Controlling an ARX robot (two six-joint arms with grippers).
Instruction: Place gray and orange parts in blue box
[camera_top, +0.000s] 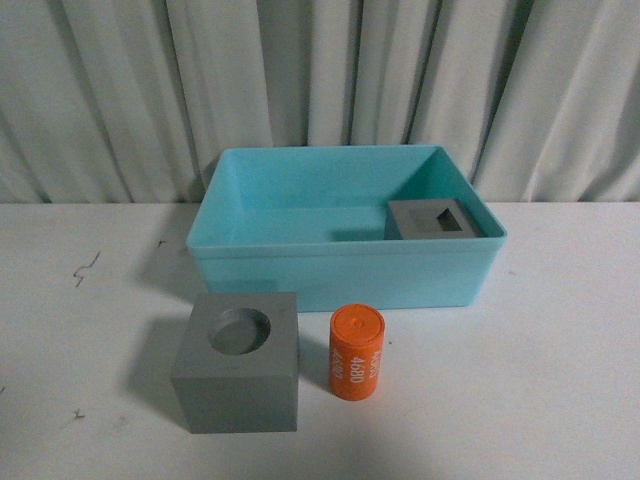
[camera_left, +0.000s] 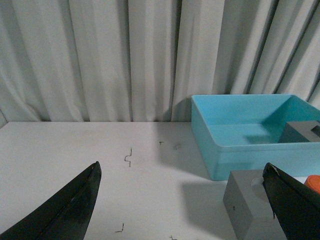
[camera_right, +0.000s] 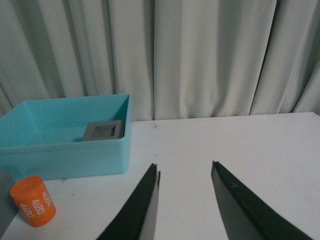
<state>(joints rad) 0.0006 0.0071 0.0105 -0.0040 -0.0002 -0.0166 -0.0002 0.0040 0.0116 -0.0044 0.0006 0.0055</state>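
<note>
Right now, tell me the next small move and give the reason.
Probably shift the open left gripper toward the gray cube with the round hole. It and the orange cylinder stand on the table in front of the blue box, while the other gray cube already lies inside.

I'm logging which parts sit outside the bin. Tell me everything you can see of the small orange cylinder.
The small orange cylinder looks like matte plastic, with white "4680" print running up its side and a flat round top. It stands upright on the white table, outside the light blue plastic bin, in front of its near wall and apart from it. The gray cube with the round recess sits just left of it across a narrow gap. Only the table touches it.
</note>
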